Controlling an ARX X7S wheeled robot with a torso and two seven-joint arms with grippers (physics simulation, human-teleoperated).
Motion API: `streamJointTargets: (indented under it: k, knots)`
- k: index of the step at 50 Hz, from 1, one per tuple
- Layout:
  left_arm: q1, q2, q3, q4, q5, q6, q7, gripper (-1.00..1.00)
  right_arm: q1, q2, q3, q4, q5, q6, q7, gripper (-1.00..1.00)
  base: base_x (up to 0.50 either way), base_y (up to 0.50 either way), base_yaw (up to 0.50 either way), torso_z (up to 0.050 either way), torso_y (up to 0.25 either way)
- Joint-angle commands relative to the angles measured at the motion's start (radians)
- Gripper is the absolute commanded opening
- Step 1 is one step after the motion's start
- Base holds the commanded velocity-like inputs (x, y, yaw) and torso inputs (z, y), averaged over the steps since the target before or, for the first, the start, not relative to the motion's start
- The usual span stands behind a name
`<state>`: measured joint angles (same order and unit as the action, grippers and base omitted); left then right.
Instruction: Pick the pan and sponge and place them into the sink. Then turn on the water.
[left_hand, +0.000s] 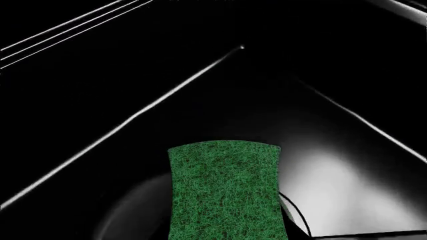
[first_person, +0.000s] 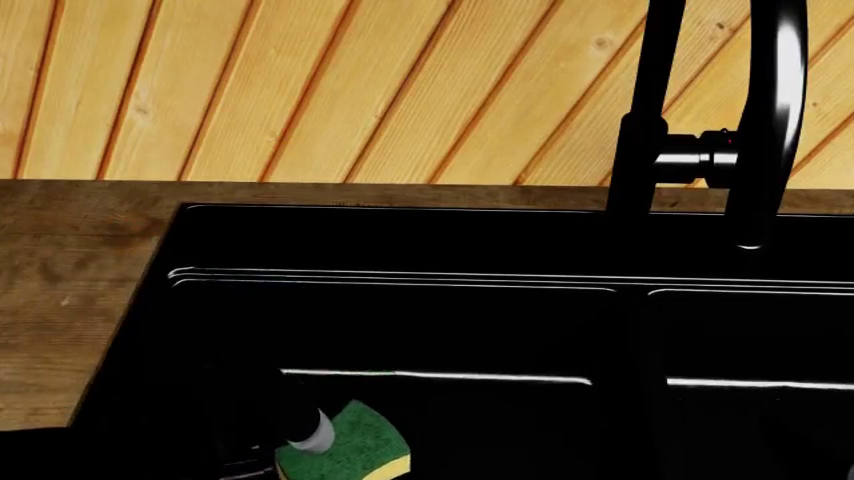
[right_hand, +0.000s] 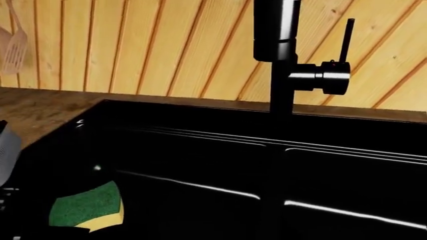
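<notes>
The sponge (left_hand: 225, 192), green scouring top over yellow foam, fills the space right in front of my left gripper, above the left basin of the glossy black sink (left_hand: 133, 75). In the head view the sponge (first_person: 358, 442) hangs tilted low over the left basin of the sink (first_person: 400, 330), with a grey fingertip (first_person: 315, 430) on it. It also shows in the right wrist view (right_hand: 85, 205). I cannot make out the pan against the black basin. No water stream runs from the faucet spout (first_person: 753, 235). My right gripper is out of view.
The tall black faucet (right_hand: 280, 60) with its side lever (right_hand: 345, 40) stands behind the sink's divider ridge (first_person: 638, 330). A wooden counter (first_person: 67, 300) lies left of the sink, with a plank wall (first_person: 334, 90) behind. A curved pale ring (left_hand: 299, 217) shows on the basin floor.
</notes>
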<state>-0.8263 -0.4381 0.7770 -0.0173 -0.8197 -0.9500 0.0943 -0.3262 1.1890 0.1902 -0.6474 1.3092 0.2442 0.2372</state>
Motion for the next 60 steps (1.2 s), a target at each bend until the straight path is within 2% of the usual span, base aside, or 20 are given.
streamJointTargets:
  k: [1,3,4,17,26,36,38,39,41,43,44,45,46,56,60]
  knots:
    - [0.029,0.001,0.02,-0.044,0.007,0.024,0.008,-1.0,0.003,-0.013,-0.013,0.013,-0.003,0.002,-0.005,1.0,0.0,0.0,0.0,0.0,0.0]
    - [0.031,-0.002,0.017,-0.048,0.007,0.028,0.01,-1.0,0.018,-0.013,-0.026,0.014,-0.001,0.007,-0.002,1.0,0.0,0.0,0.0,0.0,0.0]
    - [0.03,0.002,0.018,-0.052,0.008,0.027,0.009,1.0,0.031,-0.014,-0.038,0.017,-0.003,0.011,-0.002,1.0,0.0,0.0,0.0,0.0,0.0]
    - [0.022,0.002,0.022,-0.057,0.007,0.024,0.01,1.0,0.067,-0.044,-0.088,0.041,-0.021,0.018,-0.017,1.0,0.0,0.0,0.0,0.0,0.0]
    - [0.004,-0.03,-0.033,0.075,-0.038,0.003,-0.044,1.0,0.121,-0.06,-0.106,0.06,-0.02,0.025,0.004,1.0,0.0,0.0,0.0,0.0,0.0]
    - [-0.01,-0.109,-0.191,0.244,-0.163,-0.052,-0.172,1.0,0.181,-0.063,-0.123,0.041,-0.089,0.038,0.079,1.0,0.0,0.0,0.0,0.0,0.0]
    - [0.009,-0.134,-0.239,0.283,-0.193,-0.047,-0.208,1.0,0.184,-0.074,-0.108,0.043,-0.097,0.025,0.102,1.0,0.0,0.0,0.0,0.0,0.0]
    - [0.016,-0.15,-0.254,0.303,-0.205,-0.058,-0.231,1.0,0.192,-0.085,-0.1,0.069,-0.038,0.03,0.124,1.0,0.0,0.0,0.0,0.0,0.0]
    - [0.044,-0.164,-0.34,0.318,-0.233,-0.026,-0.307,1.0,0.194,-0.095,-0.099,0.061,-0.06,0.014,0.1,1.0,0.0,0.0,0.0,0.0,0.0]
    - [0.064,-0.184,-0.352,0.352,-0.245,-0.033,-0.331,1.0,0.201,-0.115,-0.091,0.059,-0.076,-0.003,0.119,1.0,0.0,0.0,0.0,0.0,0.0]
    - [0.09,-0.198,-0.389,0.383,-0.266,-0.025,-0.37,1.0,0.214,-0.119,-0.102,0.063,-0.085,0.004,0.135,1.0,0.0,0.0,0.0,0.0,0.0]
    - [0.24,-0.24,-0.539,0.527,-0.307,0.053,-0.52,1.0,0.242,-0.113,-0.128,0.048,-0.165,0.015,0.16,1.0,0.0,0.0,0.0,0.0,0.0]
    - [0.263,-0.252,-0.579,0.538,-0.307,0.064,-0.572,1.0,0.241,-0.124,-0.124,0.052,-0.154,0.01,0.166,1.0,0.0,0.0,0.0,0.0,0.0]
    - [0.396,-0.277,-0.656,0.591,-0.269,0.165,-0.584,1.0,0.239,-0.143,-0.126,0.059,-0.204,0.0,0.182,1.0,0.0,0.0,0.0,0.0,0.0]
    - [0.4,-0.266,-0.652,0.594,-0.252,0.178,-0.591,1.0,0.265,-0.142,-0.139,0.056,-0.209,0.012,0.192,1.0,0.0,0.0,0.0,0.0,0.0]
